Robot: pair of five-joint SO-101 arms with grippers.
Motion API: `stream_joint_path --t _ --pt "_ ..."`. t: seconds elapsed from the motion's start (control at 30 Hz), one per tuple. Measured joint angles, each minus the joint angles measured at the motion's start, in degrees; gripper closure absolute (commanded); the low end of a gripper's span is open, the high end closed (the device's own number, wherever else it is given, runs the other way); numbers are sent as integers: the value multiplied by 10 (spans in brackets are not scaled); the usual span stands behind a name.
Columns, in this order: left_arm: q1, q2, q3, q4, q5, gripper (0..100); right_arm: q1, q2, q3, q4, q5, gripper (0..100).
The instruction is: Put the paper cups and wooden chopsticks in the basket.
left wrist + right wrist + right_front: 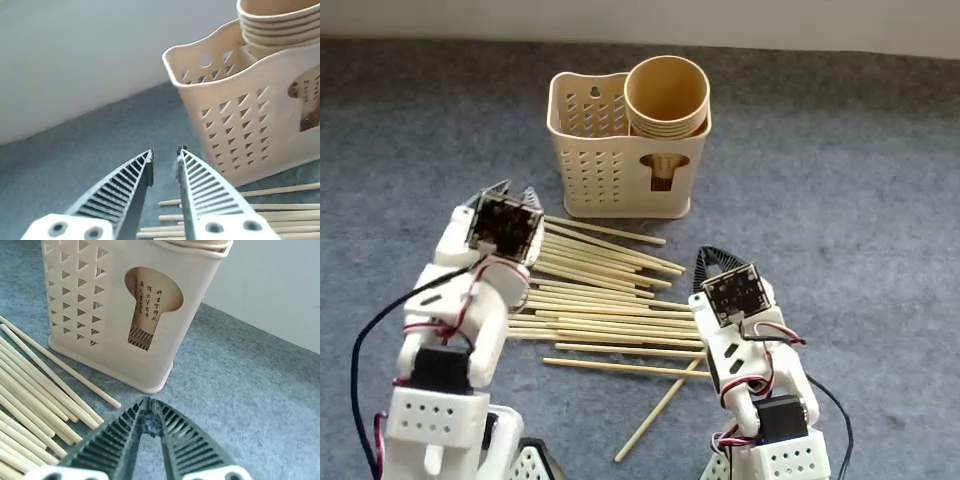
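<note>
Stacked tan paper cups [666,95] sit in the cream perforated plastic basket [585,170], upper centre. Pale wooden chopsticks [610,300] lie mid-frame, not yet collected. The left gripper [165,151] is slightly parted and the right gripper [150,402] pressed together, both empty.

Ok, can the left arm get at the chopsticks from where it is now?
Probably yes: the left gripper hangs open by one end of the chopsticks, with nothing between them; the basket stands farther back.

I see soft, even light across the grey carpet [840,200], bright enough to work by. The basket [590,170] throws just a faint shadow along its foot, and from the left wrist the pale wall [75,55] behind it glows brightest of all
</note>
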Motion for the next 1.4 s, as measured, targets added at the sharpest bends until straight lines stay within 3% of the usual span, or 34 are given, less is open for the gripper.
stream_joint_path --t 0.37,0.53,0.8,1.1,1.3,1.4 --pt "-97 -229 213 4 0 898 -1 0 -27 160 0 992" --pt "-127 -302 243 76 0 898 -2 0 -91 218 1 992" --pt "-138 -302 285 171 0 898 -25 10 -215 313 4 992" --pt "-140 -302 287 172 0 898 -156 284 -368 389 4 989" --pt "-192 -302 287 172 0 898 -256 469 -409 392 4 984" --pt "-229 -302 287 172 0 898 -288 539 -412 375 4 933"
